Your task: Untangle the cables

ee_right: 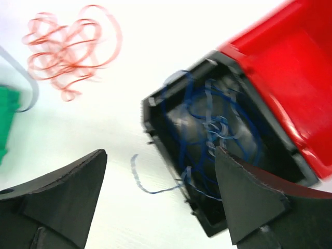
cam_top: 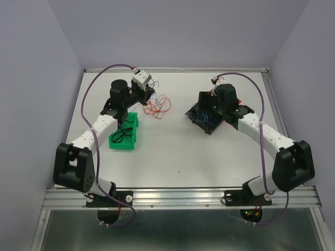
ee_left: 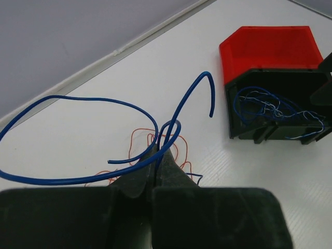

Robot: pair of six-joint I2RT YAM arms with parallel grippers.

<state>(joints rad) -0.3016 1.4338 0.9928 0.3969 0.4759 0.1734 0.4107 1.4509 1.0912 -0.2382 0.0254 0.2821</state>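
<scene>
Green bin (cam_top: 119, 146): nearest my arm bases, on the left, with black cables (cam_top: 124, 133) coiled inside.
Right gripper (ee_right: 161, 153): jaws wide apart, holding nothing, hanging just above the black bin (ee_left: 270, 78).
Black bin: blue strands (ee_right: 207, 124) heaped inside, one trailing over the wall onto the table (cam_top: 183, 157). The red bin (ee_left: 270, 46) stands against its far side.
Red cables (cam_top: 158, 106): a loose curly pile on the table between my two arms, in no bin.
Left gripper (ee_left: 155, 171): farthest out, fingers pinched together on one blue cable (ee_left: 78, 97), which loops wide above the red pile.
Contact: I cannot tell whether the held cable is clear of the red pile or snagged in it.
Step in hand: as I judge it, drawing the blue cable away from the red ones so it can join the blue heap.
Next move: a slow lift and carry to the black bin, keeping the pinch firm and watching that no red loop rides along.
</scene>
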